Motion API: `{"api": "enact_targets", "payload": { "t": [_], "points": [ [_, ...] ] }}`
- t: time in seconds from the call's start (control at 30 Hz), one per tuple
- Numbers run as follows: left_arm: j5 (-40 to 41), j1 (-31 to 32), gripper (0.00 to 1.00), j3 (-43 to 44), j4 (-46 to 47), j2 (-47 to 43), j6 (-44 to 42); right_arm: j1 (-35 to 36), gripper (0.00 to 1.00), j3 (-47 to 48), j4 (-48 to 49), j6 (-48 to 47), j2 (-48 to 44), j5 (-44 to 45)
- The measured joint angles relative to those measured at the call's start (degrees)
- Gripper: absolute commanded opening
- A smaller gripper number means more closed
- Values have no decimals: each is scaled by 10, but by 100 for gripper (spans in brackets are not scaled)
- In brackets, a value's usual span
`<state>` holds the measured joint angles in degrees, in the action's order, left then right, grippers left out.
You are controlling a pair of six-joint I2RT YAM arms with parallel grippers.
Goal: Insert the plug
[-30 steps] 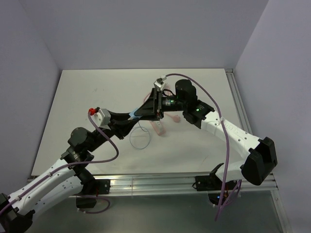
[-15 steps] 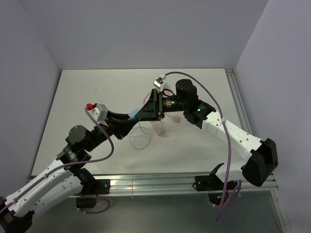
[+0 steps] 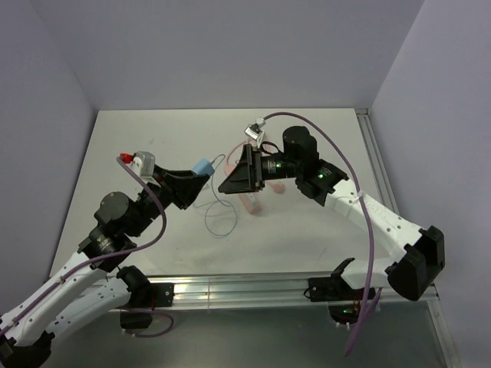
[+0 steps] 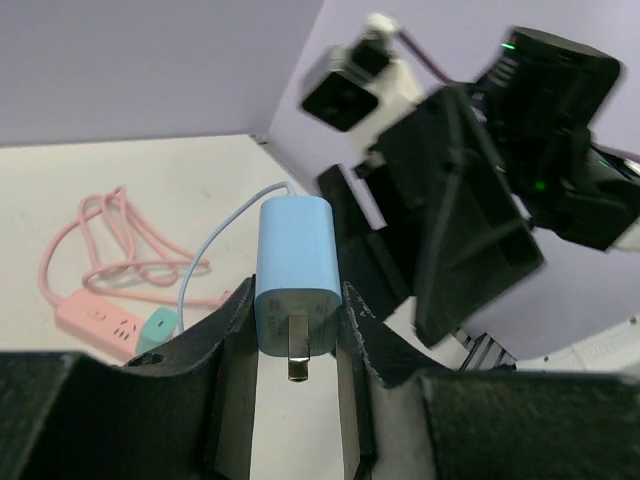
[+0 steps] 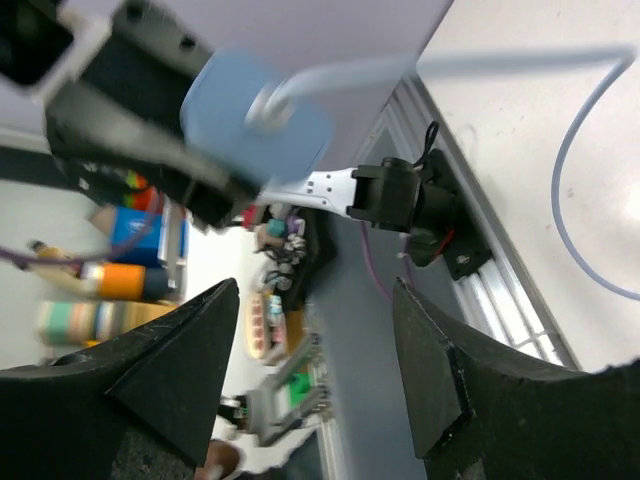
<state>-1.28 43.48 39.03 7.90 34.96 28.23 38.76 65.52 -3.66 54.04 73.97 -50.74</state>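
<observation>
The left jaws are closed narrow on the plug [image 4: 297,285], a small light-blue block pinched by its two flat sides between the black fingers [image 4: 232,350]. In the left wrist view the plug stands upright in the gap. Its rounded top rises past the fingertips and its metal prongs [image 4: 297,358] point back into the gap, toward the wrist. A thin pale wire [image 4: 215,240] leaves the far end of the plug and curves away to the left of the jaws. Seen from above, the wire drops to the white desk [image 3: 138,138] and lies in a loop between the two pairs of jaws, nearer the arm bases.

The right jaws stand wide with nothing between them. In the right wrist view their two black fingers [image 5: 165,385] are spread far apart. The plug, blurred there, hangs ahead of the gap and off to its left, clear of both fingers. From above, the right jaws face the left jaws, near the plug but apart from it.

A pink power strip [image 4: 95,318] lies on the desk beyond the left jaws and to their left. A small teal block [image 4: 155,328] sits against its near end, and its pink cord [image 4: 110,235] is coiled behind it. In the top view the strip is partly hidden beneath the right jaws.
</observation>
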Motion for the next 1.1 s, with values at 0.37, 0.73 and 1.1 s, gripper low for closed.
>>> {"api": "enact_targets", "payload": {
  "t": [0.37,0.73,1.1],
  "points": [
    [-38,-2,0,87,-145,0,62,0,66,75,-119,-220,-130,109],
    [-128,-2,0,95,-177,-27,106,0,67,49,-101,-254,-108,120],
    [-202,-2,0,97,-146,-20,156,0,67,14,23,-240,-106,24]
  ]
}}
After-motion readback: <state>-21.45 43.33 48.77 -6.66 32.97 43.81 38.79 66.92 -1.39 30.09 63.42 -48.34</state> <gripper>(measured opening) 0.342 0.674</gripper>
